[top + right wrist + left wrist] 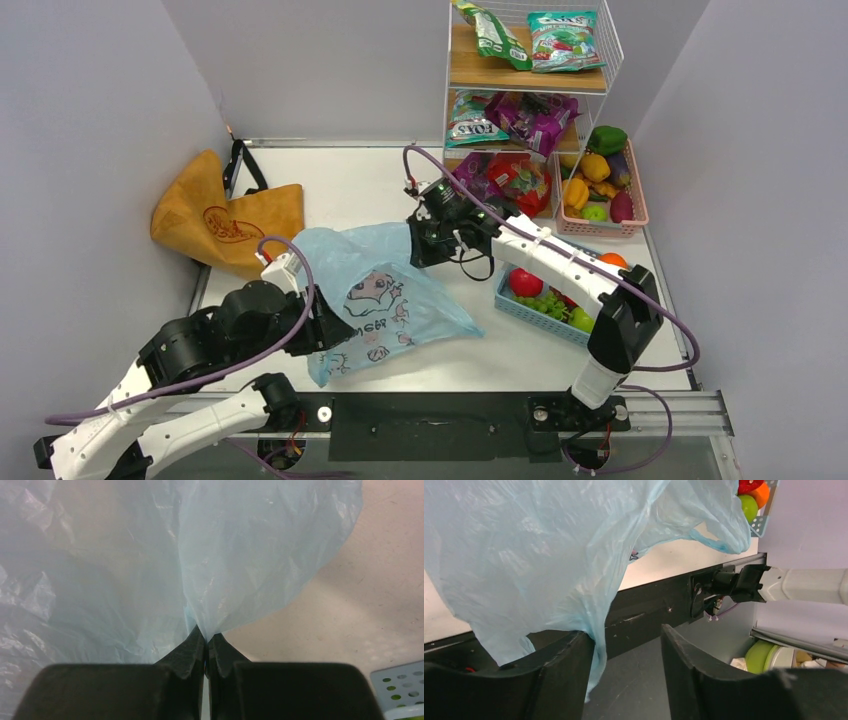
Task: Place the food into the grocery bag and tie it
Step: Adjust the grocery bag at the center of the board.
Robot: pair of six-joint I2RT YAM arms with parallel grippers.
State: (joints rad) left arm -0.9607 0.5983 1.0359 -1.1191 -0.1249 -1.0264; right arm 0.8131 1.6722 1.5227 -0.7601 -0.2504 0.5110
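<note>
The light blue grocery bag [385, 290] lies crumpled on the table's middle, cartoon print up. My right gripper [425, 248] is shut on the bag's far edge; in the right wrist view the film [150, 555] fans out from my pinched tips [207, 636]. My left gripper [328, 335] is open at the bag's near left edge. In the left wrist view the film [549, 555] drapes over the left finger [569, 660] and is not clamped. Green grapes [545, 300] and a red fruit [526, 281] sit in a blue basket [520, 308]. An orange-yellow pepper [595, 167] lies in a pink basket [634, 222].
A stiff tan tote [220, 215] with black straps lies at the back left. A white wire shelf rack [530, 90] holding snack packets stands at the back, beside the pink basket. The blue basket's corner shows in both wrist views [760, 524] [400, 685].
</note>
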